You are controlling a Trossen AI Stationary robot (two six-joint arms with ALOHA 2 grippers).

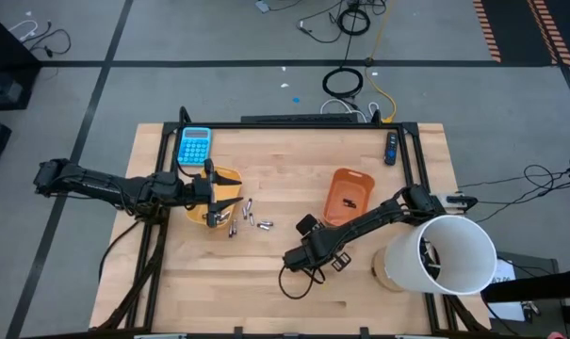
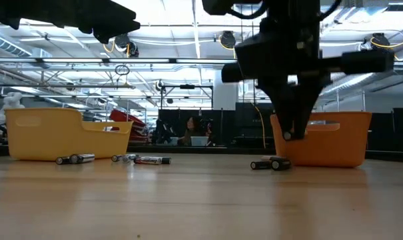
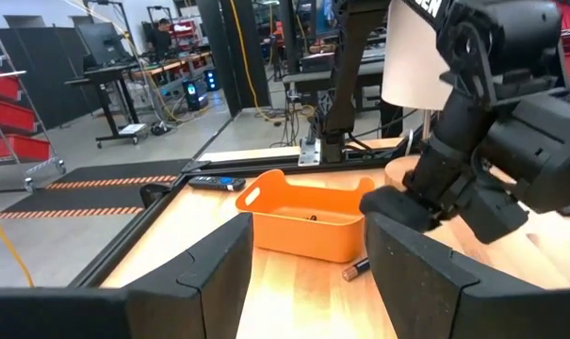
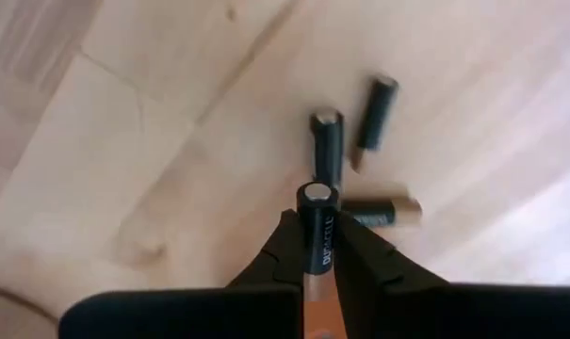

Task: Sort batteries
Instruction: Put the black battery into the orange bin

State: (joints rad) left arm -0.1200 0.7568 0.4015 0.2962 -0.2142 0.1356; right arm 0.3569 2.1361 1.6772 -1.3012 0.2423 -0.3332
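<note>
A: Black-and-copper battery (image 4: 317, 231) is pinched end-up in my right gripper (image 4: 315, 252), fingers closed snug on its sides, lifted off the wood just beside the orange tray (image 1: 348, 195).

B: Why lifted?

A: Probably to clear the rim for a drop. Three more dark ones (image 4: 329, 143) lie loose below me.

B: Left side?

A: Left gripper (image 3: 305, 259) hangs open and empty over the yellow tray (image 1: 219, 195); silvery cells (image 1: 250, 220) lie beside it.

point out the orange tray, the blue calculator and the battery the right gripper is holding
orange tray (image 1: 347, 181): high view, on its far rim.
blue calculator (image 1: 194, 146): high view, middle of its keypad.
battery (image 4: 317, 221): right wrist view, on its dark body just below the silver end cap, clamped in the right gripper (image 4: 318, 247).
</note>
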